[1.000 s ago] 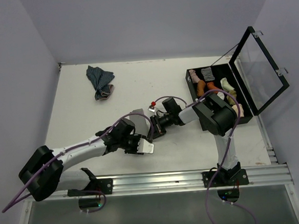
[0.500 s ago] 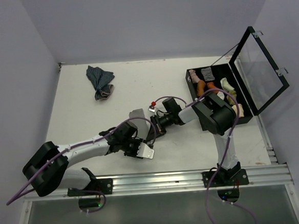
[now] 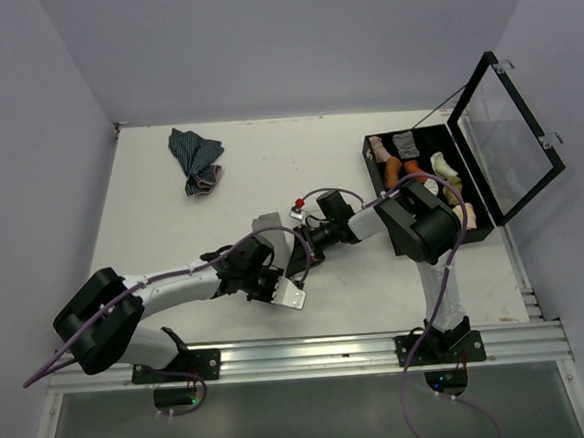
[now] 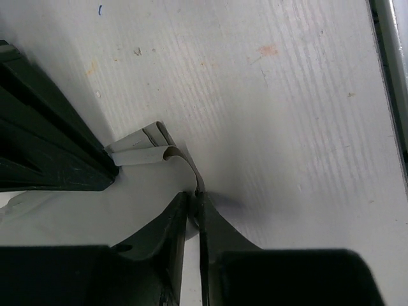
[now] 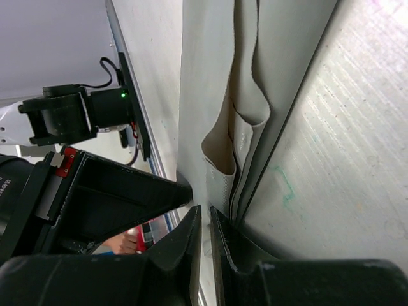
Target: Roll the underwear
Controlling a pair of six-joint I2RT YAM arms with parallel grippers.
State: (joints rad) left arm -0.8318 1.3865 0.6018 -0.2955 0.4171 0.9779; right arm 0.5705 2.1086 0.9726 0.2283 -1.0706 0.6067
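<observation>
The underwear [image 3: 268, 224] is light grey and lies stretched between the two grippers at the middle of the table. In the left wrist view its folded edge [image 4: 150, 150] curls up into my left gripper [image 4: 194, 203], which is shut on it. The left gripper [image 3: 280, 286] sits at the cloth's near end. My right gripper [image 3: 301, 259] reaches in from the right. In the right wrist view the underwear [image 5: 255, 95] hangs in long folds, and the right gripper [image 5: 204, 215] is shut on a thin layer of it.
A dark striped cloth [image 3: 196, 161] lies bunched at the back left. An open black case [image 3: 483, 198] holding several rolled socks stands at the right, its clear lid [image 3: 512, 138] raised. A metal rail [image 3: 361, 349] runs along the near edge.
The left gripper's jaws have closed on the underwear's edge. The left arm has shifted a little to the right. The right arm has stayed put.
</observation>
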